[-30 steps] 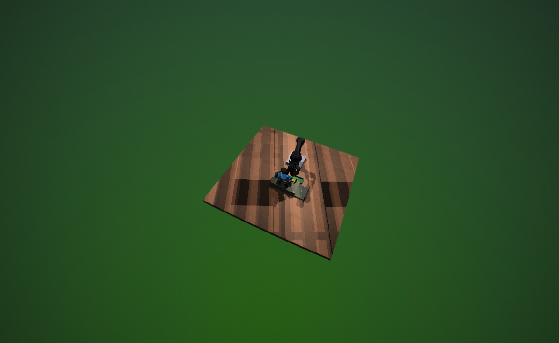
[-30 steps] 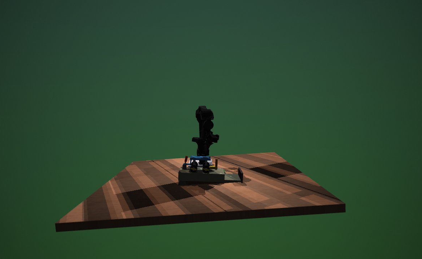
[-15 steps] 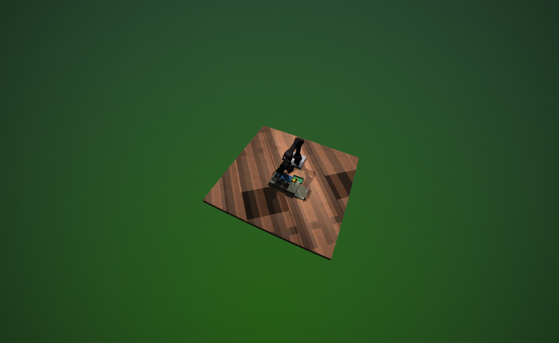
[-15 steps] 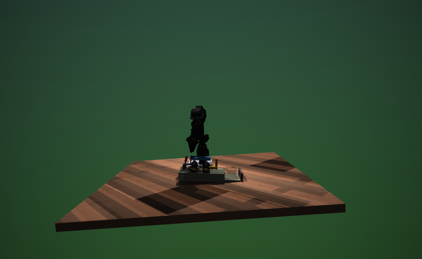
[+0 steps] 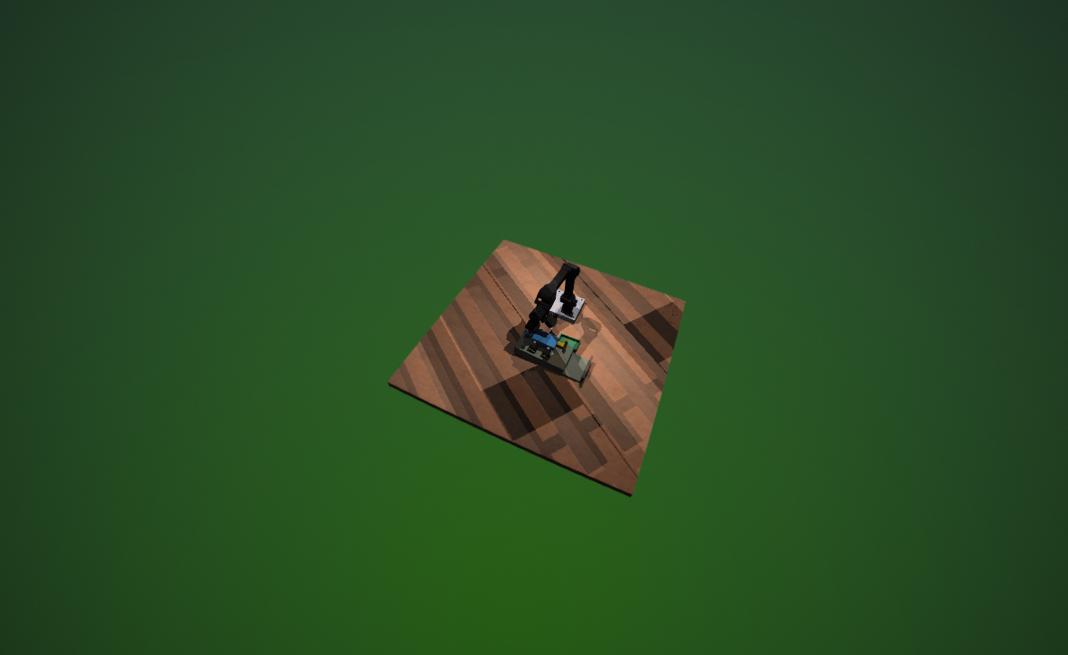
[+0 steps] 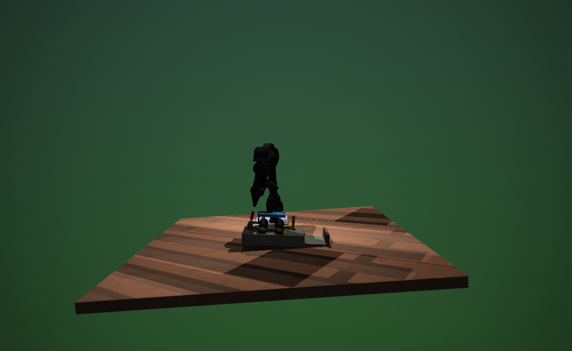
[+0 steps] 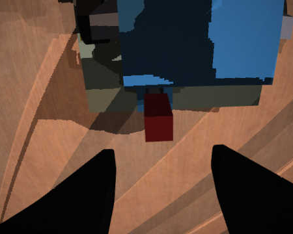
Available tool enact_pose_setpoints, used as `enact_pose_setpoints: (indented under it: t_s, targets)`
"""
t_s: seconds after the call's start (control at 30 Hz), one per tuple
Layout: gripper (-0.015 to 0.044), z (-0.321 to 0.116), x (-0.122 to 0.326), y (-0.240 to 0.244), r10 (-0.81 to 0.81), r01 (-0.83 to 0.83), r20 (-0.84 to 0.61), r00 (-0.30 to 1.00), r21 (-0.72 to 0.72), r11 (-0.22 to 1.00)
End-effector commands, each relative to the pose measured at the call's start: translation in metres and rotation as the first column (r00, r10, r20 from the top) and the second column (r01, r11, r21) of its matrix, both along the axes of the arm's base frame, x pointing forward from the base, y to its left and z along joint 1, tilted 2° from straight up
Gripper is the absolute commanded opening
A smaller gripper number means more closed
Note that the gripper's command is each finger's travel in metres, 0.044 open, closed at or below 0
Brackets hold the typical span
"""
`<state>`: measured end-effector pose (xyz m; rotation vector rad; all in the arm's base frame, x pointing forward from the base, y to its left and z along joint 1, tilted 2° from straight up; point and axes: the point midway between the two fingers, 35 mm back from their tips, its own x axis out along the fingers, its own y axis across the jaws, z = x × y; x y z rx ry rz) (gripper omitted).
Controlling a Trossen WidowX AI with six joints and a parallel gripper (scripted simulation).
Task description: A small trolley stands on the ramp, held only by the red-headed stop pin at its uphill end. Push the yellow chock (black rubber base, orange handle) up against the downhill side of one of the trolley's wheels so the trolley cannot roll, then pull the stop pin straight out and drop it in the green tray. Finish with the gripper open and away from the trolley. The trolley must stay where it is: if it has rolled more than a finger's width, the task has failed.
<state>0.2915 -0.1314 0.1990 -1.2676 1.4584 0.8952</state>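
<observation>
Though parted at the fingers, grasping nothing: one black hand [image 5: 530, 327] [image 6: 254, 205] [image 7: 164, 157], pointed downward above the uphill end of the ramp [image 5: 574, 367] [image 6: 273, 239] [image 7: 218, 95]; carried by one black arm [image 5: 547, 293] [image 6: 260, 169], bent over from a pale base plate [image 5: 556, 309] [image 6: 284, 219].

Item: stop pin [image 6: 252, 215] [image 7: 158, 128], red-headed; standing at the uphill end, slightly tilted in the exterior view, just beyond the fingertips in the wrist view, untouched; not distinguishable from above.

Item: trolley [image 5: 543, 337] [image 6: 271, 214] [image 7: 244, 42], blue-topped, dark-wheeled; upright on the ramp, next to the pin.

Item: chock [image 5: 561, 343] [image 6: 288, 226], yellow, with upright orange handle [image 6: 293, 221]; on the downhill side, close against the nearest wheel [image 6: 278, 225]; actual contact impossible to tell.

Item: tray [image 5: 574, 342], green; on the worktop [image 5: 456, 342] [image 6: 170, 270] [image 7: 172, 182], beside the ramp, arm side; contents too small to tell.

Item: end board [image 6: 325, 236], dark, upright; at the ramp's low end.
</observation>
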Motion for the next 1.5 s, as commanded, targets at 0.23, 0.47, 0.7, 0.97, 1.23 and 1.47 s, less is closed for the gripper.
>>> enact_pose_setpoints:
  t_s: [0.23, 0.47, 0.7, 0.97, 1.23, 1.47]
  targets:
    - [0.0190, -0.015, 0.000, -0.005, 0.006, -0.006, -0.006, 1.000, -0.006, 1.000]
    - [0.0190, -0.025, 0.000, -0.008, 0.006, -0.006, -0.006, 1.000, -0.006, 1.000]
    - [0.0190, -0.029, 0.000, -0.009, 0.006, -0.006, -0.006, 1.000, -0.006, 1.000]
    - [0.0190, -0.041, 0.000, -0.013, 0.006, -0.006, -0.006, 1.000, -0.006, 1.000]
    - [0.0190, -0.052, 0.001, -0.016, 0.006, -0.006, -0.006, 1.000, -0.007, 1.000]
    - [0.0190, -0.062, 0.000, -0.019, 0.006, -0.006, -0.006, 1.000, -0.007, 1.000]
